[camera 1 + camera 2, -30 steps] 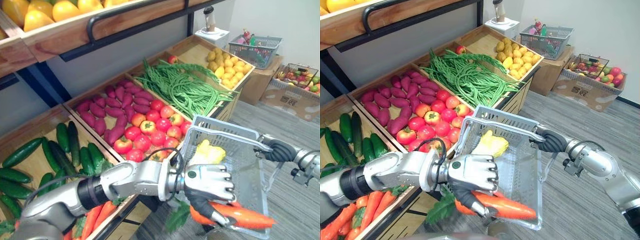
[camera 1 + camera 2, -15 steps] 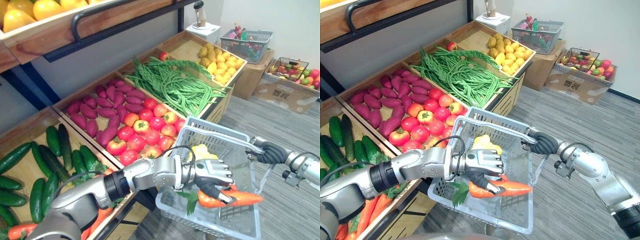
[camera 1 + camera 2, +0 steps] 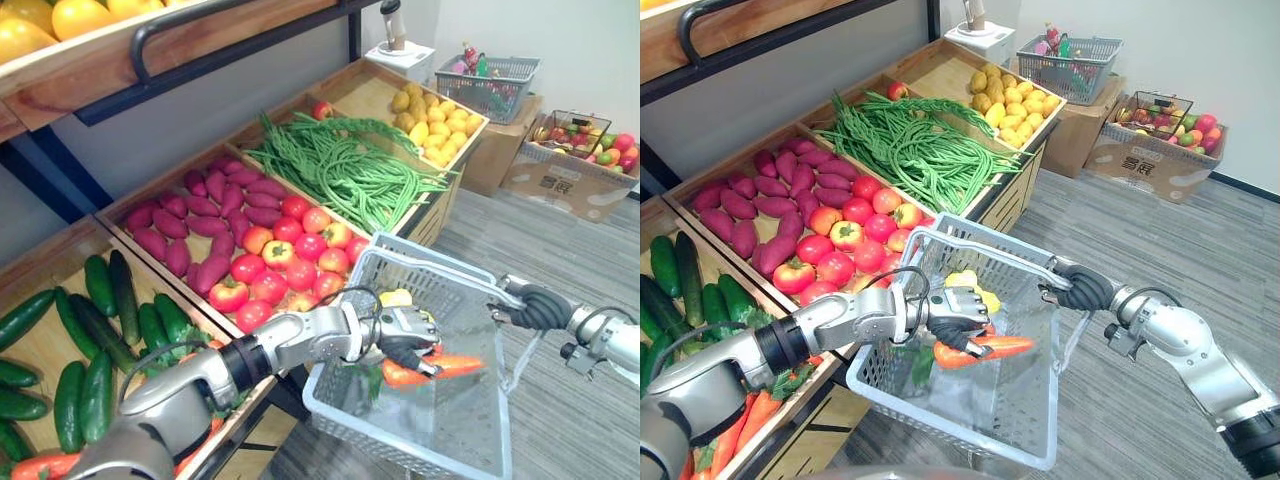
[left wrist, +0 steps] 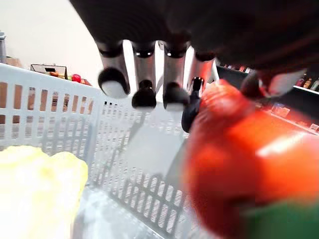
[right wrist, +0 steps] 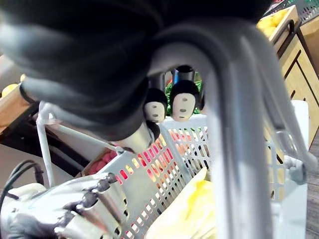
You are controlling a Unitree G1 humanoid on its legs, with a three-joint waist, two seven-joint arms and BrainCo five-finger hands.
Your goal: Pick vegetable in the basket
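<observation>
- Your left hand (image 3: pixel 958 312) was down inside the white mesh basket (image 3: pixel 470 420), with its fingers curled tight round the thick end of a carrot (image 3: pixel 992 347).
- The carrot lay roughly level, its tip pointing toward your right arm. You couldn't tell whether it touched the basket's floor.
- Your right hand (image 3: pixel 1083 291) was clamped round the basket's handle (image 3: pixel 985 248).
- A yellow vegetable (image 3: pixel 397 297) sat in the basket just behind the left hand, its kind hard to make out.
- That hand hid most of the carrot's greens.
</observation>
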